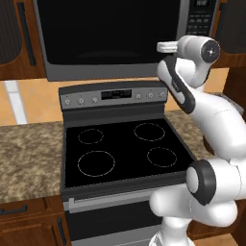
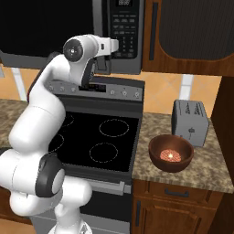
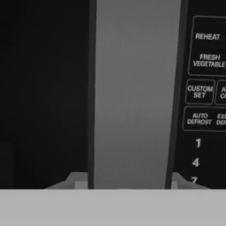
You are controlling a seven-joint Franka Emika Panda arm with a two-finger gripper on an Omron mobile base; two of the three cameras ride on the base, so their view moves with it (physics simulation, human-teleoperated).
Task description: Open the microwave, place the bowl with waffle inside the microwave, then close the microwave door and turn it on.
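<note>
1. the microwave (image 1: 110,38) hung at 12 o'clock above the stove (image 1: 122,149) in the left base view, and the microwave door (image 1: 108,33) sat flush with its frame, shut.
2. the stove filled the middle of that view, with the speckled table (image 1: 29,158) at its 9 o'clock side.
3. the arm rose from 5 o'clock and reached up to the microwave's lower right corner, at about 1 o'clock.
4. in the right base view the end effector (image 2: 103,64) pointed at the microwave front, just left of the keypad strip (image 2: 124,27).
5. in the hand view a grey vertical handle bar (image 3: 134,97) ran from 12 to 6 o'clock between the two finger tips, with one pale tip (image 3: 75,182) at each side of its lower end; whether they pressed on the bar i could not tell.
6. the bowl with waffle (image 2: 171,153) sat on the table at 3 o'clock of the stove, just in front of the toaster (image 2: 190,121), well apart from the end effector.
</note>
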